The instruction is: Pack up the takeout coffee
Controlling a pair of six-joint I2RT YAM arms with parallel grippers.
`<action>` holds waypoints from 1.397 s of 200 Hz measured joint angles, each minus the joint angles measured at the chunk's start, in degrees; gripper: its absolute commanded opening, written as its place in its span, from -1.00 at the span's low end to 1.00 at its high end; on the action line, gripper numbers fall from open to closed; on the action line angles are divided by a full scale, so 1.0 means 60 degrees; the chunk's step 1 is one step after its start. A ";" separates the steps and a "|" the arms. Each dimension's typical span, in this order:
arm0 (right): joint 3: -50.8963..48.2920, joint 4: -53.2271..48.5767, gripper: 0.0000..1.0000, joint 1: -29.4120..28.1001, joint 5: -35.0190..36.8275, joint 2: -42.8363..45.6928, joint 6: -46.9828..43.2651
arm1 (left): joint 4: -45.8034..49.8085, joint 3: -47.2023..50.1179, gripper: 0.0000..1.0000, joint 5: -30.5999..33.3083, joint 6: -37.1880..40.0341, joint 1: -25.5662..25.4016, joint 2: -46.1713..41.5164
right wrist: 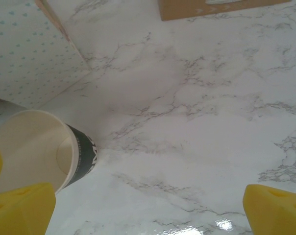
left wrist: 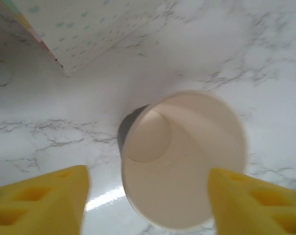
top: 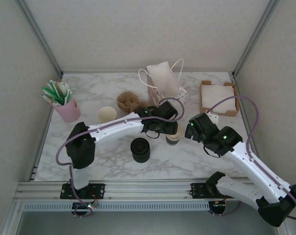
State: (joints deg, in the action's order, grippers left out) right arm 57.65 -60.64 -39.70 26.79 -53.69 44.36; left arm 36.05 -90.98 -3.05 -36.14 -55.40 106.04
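The lidless takeout coffee cup is standing upright on the worktop, mouth facing up, sitting between the spread left fingers at lower centre of the left wrist view. The right fingers, also spread wide, are hovering beside it; the left arm is nearer.
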 measured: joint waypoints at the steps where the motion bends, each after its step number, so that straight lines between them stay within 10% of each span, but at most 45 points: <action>1: 0.0007 0.0000 0.98 0.0000 -0.0007 0.0000 -0.0007 | 0.0000 0.0000 0.59 0.0004 -0.0022 -0.0007 -0.0040; 27: 0.0182 0.0022 0.98 0.0015 -0.0273 0.0087 -0.0273 | -0.0127 0.0062 0.99 0.0127 -0.0131 -0.0117 -0.1144; 148: 0.0736 0.0761 0.97 0.0015 -0.3264 0.0386 -0.2018 | -0.0692 0.4772 0.99 0.1523 -0.1435 -0.0153 -0.8083; 279: 0.2736 0.0160 0.98 0.0015 -0.3504 -0.1800 -0.2572 | -0.0816 0.7402 0.99 0.1880 -0.3093 -0.0153 -1.0061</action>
State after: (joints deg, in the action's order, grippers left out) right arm 74.06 -59.68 -39.62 5.76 -64.49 28.93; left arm 31.16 -46.57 8.23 -54.70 -56.31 45.67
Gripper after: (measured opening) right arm 0.988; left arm 0.995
